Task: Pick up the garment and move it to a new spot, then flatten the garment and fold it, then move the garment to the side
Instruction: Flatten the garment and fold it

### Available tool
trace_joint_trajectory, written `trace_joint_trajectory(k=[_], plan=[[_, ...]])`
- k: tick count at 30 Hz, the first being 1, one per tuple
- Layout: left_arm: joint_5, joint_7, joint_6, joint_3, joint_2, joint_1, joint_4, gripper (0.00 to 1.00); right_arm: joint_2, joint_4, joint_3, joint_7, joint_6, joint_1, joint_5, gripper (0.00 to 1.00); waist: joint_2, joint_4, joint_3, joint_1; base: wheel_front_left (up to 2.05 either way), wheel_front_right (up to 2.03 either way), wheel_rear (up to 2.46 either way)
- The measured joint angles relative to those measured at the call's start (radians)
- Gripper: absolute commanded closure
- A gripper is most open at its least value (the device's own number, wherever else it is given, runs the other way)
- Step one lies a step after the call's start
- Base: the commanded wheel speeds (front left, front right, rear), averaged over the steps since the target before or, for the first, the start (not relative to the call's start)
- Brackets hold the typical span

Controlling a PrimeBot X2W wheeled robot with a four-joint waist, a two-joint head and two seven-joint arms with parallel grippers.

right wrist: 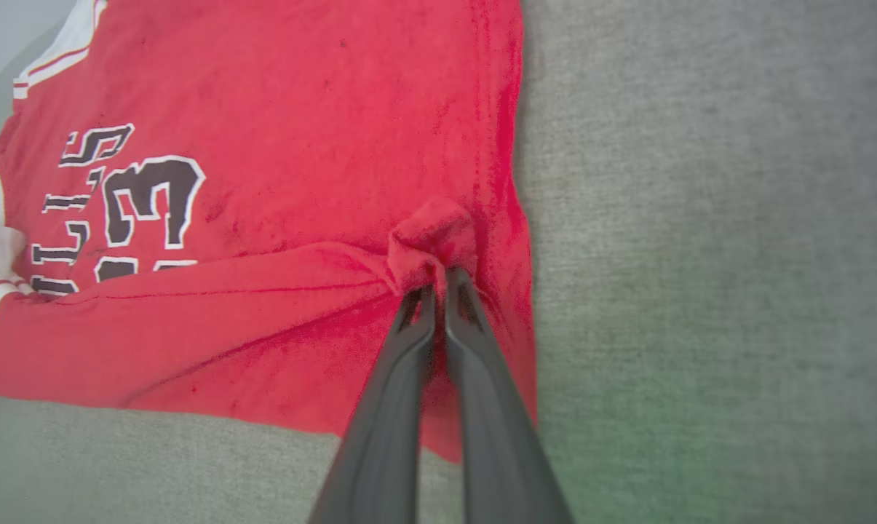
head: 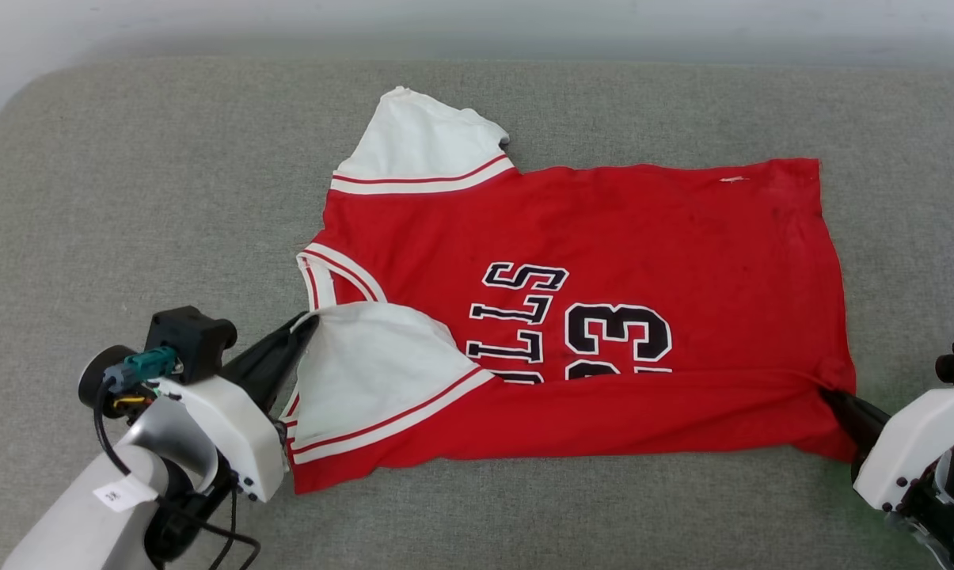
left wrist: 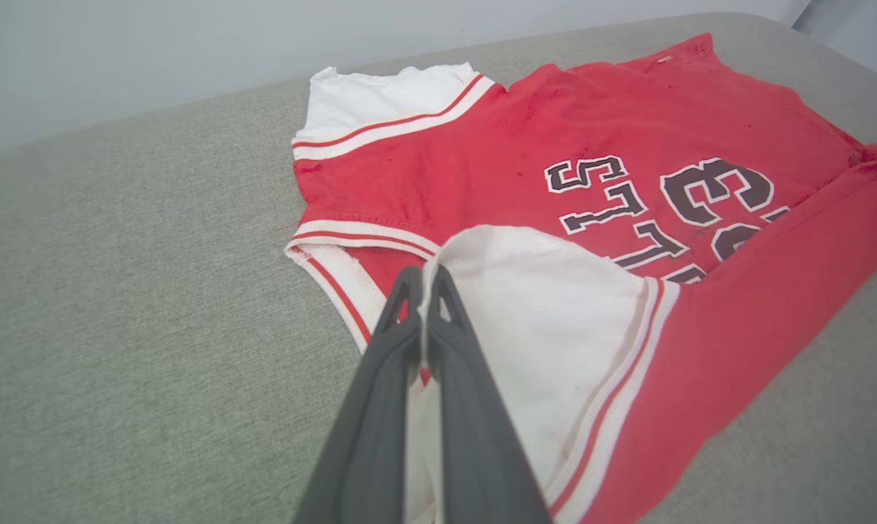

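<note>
The garment (head: pixel 643 229) lies spread across the middle of a grey padded surface (head: pixel 128 198), collar toward 9 o'clock and hem toward 3 o'clock in the head view, with the print facing up. Its far white sleeve (head: pixel 417 146) lies flat at about 11 o'clock. The near sleeve (head: pixel 374 368) and a strip of red along the 6 o'clock edge are turned up and over, covering the lower part of the lettering. The left hand (head: pixel 306 324), at about 8 o'clock of the shirt, is clenched on the edge of that near sleeve; the left wrist view shows white cloth pinched between its closed fingers (left wrist: pixel 402 320). The right hand (head: pixel 829 393), at about 4 o'clock, is clenched on a bunched knot of red fabric by the hem corner, seen plainly in the right wrist view (right wrist: pixel 442 275). I judge that flattening is done and the first lengthwise fold is in hand, with the near edge already carried toward 12 o'clock. The next move seems to call for both hands to open and release the cloth in place, so the folded strip stays as laid. They should let go without carrying it further, since uneven travel would skew the fold or drag the shirt across the surface.
</note>
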Motion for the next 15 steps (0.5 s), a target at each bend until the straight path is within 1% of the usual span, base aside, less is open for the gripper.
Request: trace_joint_trajectory(k=[1,2,3,8,11,15], plan=[[0.003,-0.007,-0.001,-0.002,-0.004,-0.012,0.023,1.0,0.001,0.012,-0.003,0.006,0.0,-0.003,-0.014,0.18,0.0,-0.001,0.001,0.0,0.0,0.0,0.0],[0.012,-0.015,-0.001,-0.005,-0.007,-0.023,0.045,0.39,0.003,0.026,-0.009,0.008,0.0,-0.007,-0.03,0.0,0.0,-0.002,0.001,0.0,0.0,0.0,0.0],[0.022,-0.015,-0.001,-0.012,-0.007,-0.034,0.073,0.0,0.003,0.033,-0.004,0.006,0.0,-0.012,-0.051,0.0,0.0,-0.004,0.0,0.0,0.0,0.0,0.0],[0.024,-0.06,-0.004,-0.037,-0.042,-0.043,0.147,0.0,0.011,0.032,0.032,-0.027,0.0,-0.045,-0.088,0.0,0.0,-0.008,-0.016,0.0,0.0,0.0,0.0],[0.013,-0.106,0.001,-0.022,-0.055,-0.044,0.175,0.0,-0.02,0.006,0.07,-0.056,0.0,-0.045,-0.13,0.0,0.0,-0.007,-0.035,-0.0001,0.0,0.0,0.0],[-0.01,-0.152,0.027,0.002,-0.072,-0.022,0.183,0.0,-0.051,-0.038,0.112,-0.069,0.0,-0.037,-0.17,0.0,0.0,-0.004,-0.068,-0.0002,0.0,0.0,0.0]])
